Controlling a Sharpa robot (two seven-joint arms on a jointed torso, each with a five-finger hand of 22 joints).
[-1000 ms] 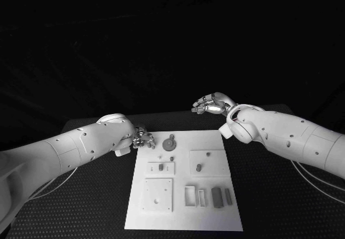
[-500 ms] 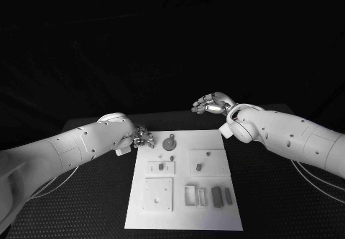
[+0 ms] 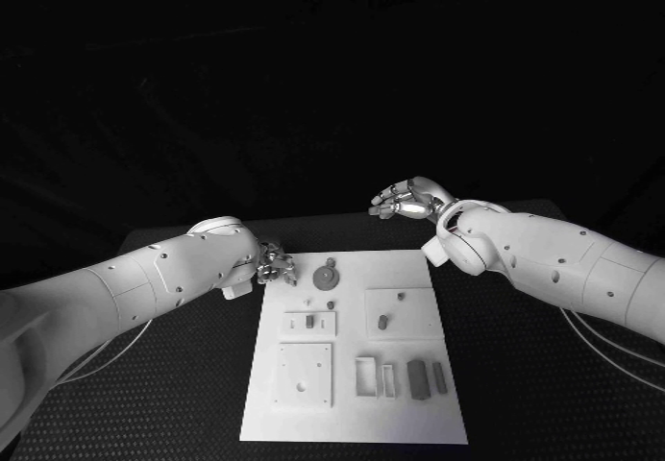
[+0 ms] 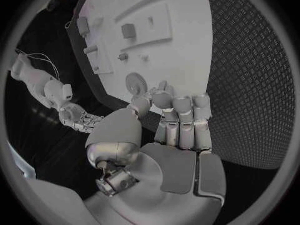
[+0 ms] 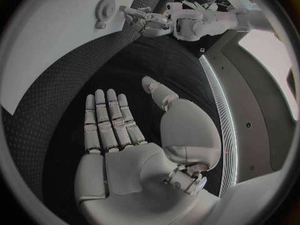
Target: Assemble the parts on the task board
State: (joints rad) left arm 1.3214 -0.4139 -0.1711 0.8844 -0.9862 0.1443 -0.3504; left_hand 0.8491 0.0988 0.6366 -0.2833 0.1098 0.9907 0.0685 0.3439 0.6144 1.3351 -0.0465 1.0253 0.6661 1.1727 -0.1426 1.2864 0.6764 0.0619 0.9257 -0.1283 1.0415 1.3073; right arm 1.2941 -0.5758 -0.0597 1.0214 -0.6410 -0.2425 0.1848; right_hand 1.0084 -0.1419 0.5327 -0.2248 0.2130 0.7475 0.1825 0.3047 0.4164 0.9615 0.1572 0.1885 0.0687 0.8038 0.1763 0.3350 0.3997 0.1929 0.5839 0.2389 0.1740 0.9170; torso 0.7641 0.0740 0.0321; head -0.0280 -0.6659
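While the task board point(image 3: 354, 346) lies flat in the middle of the black table point(image 3: 181, 384), the left hand point(image 3: 273, 263) hovers at its far left corner, fingers curled together on nothing, near a round gear-like part point(image 3: 326, 279). Other small parts point(image 3: 416, 377) sit nearer the robot. Beyond the far right corner, the right hand point(image 3: 409, 202) hangs raised, fingers spread and empty.

robot lab: black table point(image 3: 527, 384), task board point(image 3: 354, 423)
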